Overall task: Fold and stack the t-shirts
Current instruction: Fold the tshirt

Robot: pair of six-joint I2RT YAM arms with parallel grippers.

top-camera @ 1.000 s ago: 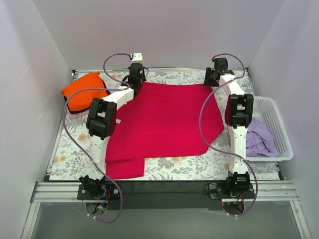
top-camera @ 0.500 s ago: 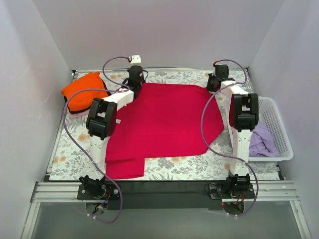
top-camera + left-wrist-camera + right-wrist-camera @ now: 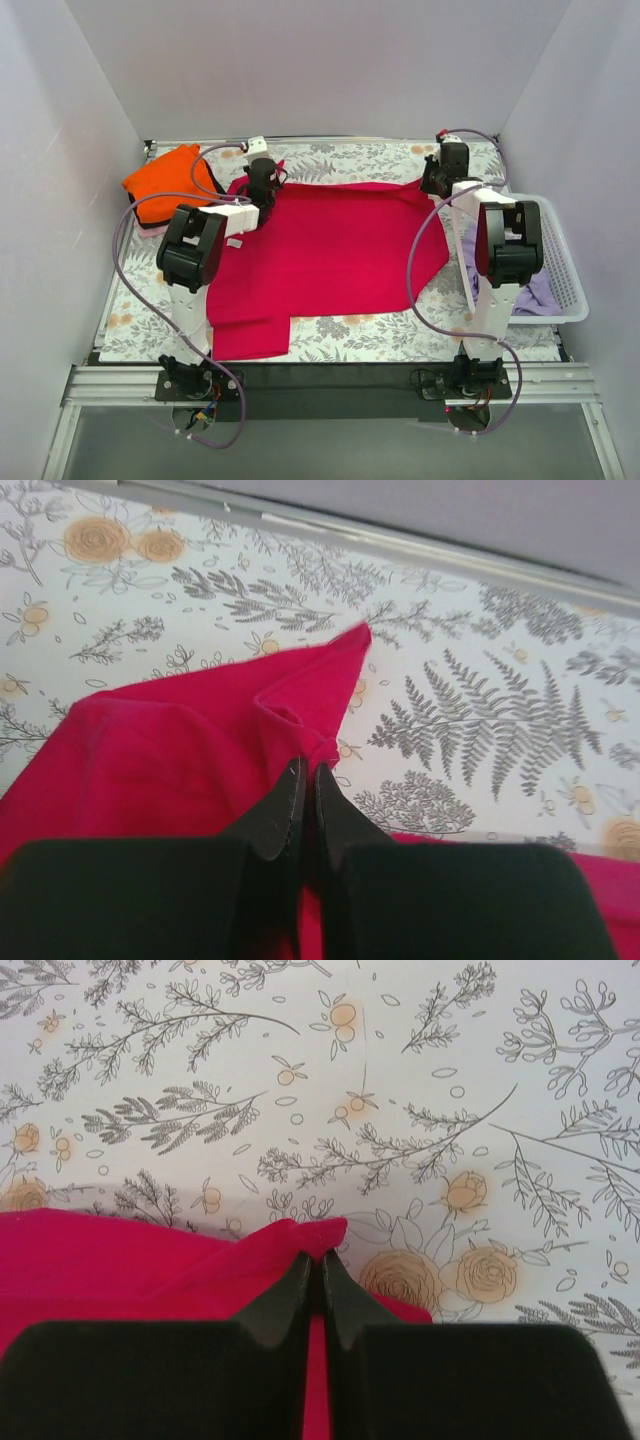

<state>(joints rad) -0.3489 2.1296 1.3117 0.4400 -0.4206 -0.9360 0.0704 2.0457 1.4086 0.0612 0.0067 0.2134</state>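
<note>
Left pincer (image 3: 306, 780) — jaws pinched tight on a far-edge fold of the crimson t-shirt (image 3: 330, 250). Right pincer (image 3: 316, 1265) clamps the shirt's other far corner. Shirt lies spread across the desk (image 3: 400, 330) — centre.

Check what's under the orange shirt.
A strip of pink cloth sticks out under the near edge of the orange shirt. The rest of it is covered, so its shape can't be seen.

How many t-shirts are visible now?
4: crimson shirt spread centrally, orange shirt far left, pale pink shirt peeking beneath it, lavender shirt in the white basket. Others may be hidden.
</note>
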